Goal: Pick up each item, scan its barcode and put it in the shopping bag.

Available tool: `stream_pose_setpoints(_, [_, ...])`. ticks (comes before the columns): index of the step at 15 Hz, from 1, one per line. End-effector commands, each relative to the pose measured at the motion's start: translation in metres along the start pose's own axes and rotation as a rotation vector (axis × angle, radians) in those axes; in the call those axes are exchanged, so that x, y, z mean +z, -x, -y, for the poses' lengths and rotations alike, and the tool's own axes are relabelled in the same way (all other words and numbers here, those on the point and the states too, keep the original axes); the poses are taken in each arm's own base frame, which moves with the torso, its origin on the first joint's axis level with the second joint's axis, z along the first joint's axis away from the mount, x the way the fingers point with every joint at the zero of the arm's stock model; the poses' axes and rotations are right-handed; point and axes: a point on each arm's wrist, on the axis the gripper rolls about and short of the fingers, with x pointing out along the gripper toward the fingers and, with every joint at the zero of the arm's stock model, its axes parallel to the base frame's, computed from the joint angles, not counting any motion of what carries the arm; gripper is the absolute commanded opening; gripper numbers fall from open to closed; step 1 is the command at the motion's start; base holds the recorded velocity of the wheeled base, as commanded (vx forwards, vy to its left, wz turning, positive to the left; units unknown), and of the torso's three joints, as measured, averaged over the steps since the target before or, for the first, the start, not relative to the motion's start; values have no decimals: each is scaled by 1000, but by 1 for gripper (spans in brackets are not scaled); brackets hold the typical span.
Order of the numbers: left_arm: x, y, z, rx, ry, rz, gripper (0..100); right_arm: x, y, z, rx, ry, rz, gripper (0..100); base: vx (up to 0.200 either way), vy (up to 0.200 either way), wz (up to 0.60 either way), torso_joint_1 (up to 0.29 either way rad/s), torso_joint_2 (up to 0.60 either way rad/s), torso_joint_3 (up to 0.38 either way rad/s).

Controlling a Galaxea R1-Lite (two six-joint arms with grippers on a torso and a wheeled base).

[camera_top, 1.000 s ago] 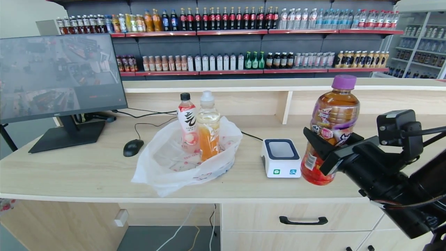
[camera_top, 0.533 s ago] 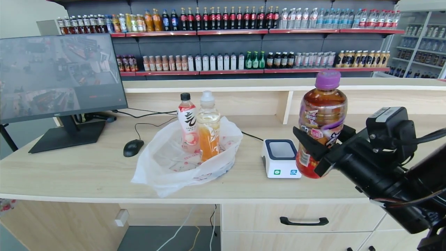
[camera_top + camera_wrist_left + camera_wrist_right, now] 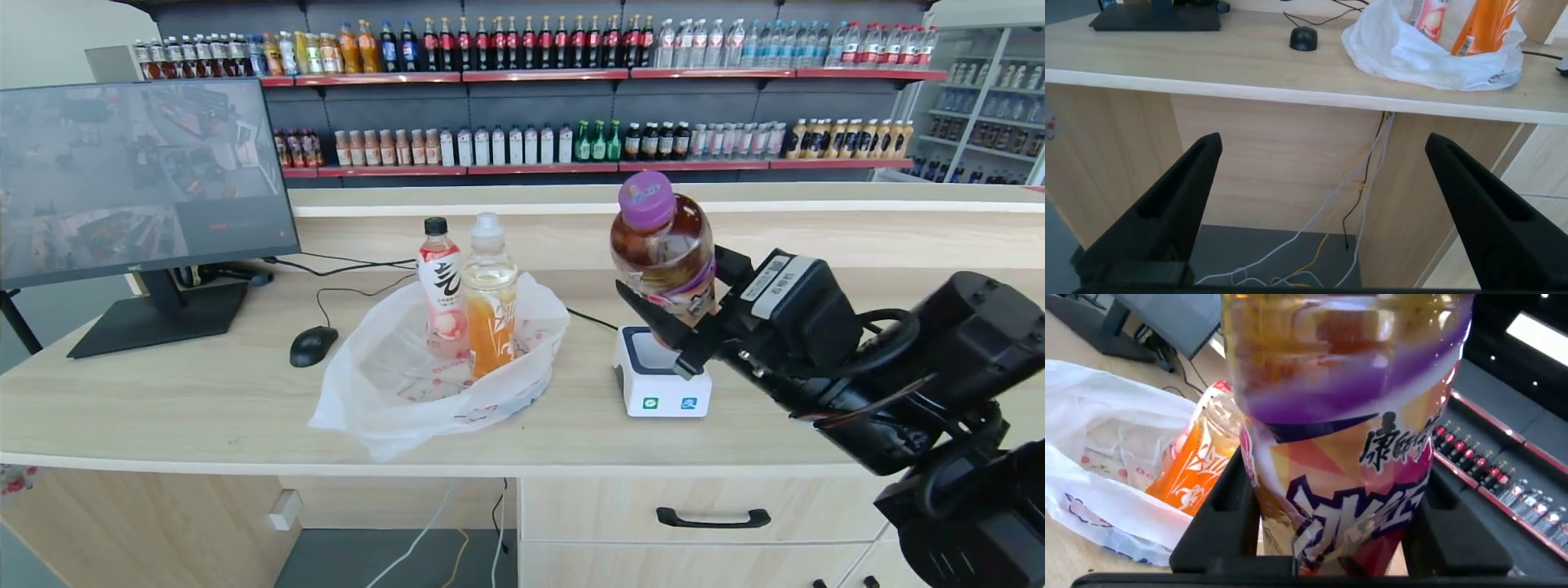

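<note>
My right gripper (image 3: 690,314) is shut on a purple-capped tea bottle (image 3: 663,249), held tilted in the air just above the white barcode scanner (image 3: 657,388). Up close, the tea bottle (image 3: 1343,425) sits between the right gripper's dark fingers (image 3: 1217,527). A white shopping bag (image 3: 408,380) lies on the counter to the scanner's left, holding a pink bottle (image 3: 439,290) and an orange juice bottle (image 3: 488,298), both upright. My left gripper (image 3: 1323,208) hangs open below the counter's front edge, with nothing between its fingers; the shopping bag (image 3: 1413,57) lies on the counter above it.
A monitor (image 3: 139,175) on its stand fills the counter's left end, with a black mouse (image 3: 312,345) and cables beside the bag. A raised wooden ledge (image 3: 653,204) runs behind the counter. Drawers with a black handle (image 3: 712,518) lie under the front edge.
My right gripper has carried the tea bottle leftward, from right of the scanner to above it, tilting it toward the left. The bag and its bottles have not moved.
</note>
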Motion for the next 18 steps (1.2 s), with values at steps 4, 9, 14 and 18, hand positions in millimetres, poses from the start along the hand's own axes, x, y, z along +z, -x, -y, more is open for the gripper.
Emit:
stream_pose_setpoints(4, [0, 0, 0, 0, 1, 0, 100, -52, -15, -2, 112, 175, 4, 0, 0, 0, 0, 0, 0, 0])
stream_pose_setpoints(9, [0, 0, 0, 0, 0, 0, 100, -87, -13, 14, 173, 307, 38, 0, 0, 0, 0, 0, 0, 0])
stream_pose_setpoints(14, [0, 0, 0, 0, 0, 0, 100, -106, -7, 9, 233, 380, 44, 0, 0, 0, 0, 0, 0, 0])
stream_pose_setpoints(18, [0, 0, 0, 0, 0, 0, 100, -111, -4, 8, 255, 400, 52, 0, 0, 0, 0, 0, 0, 0])
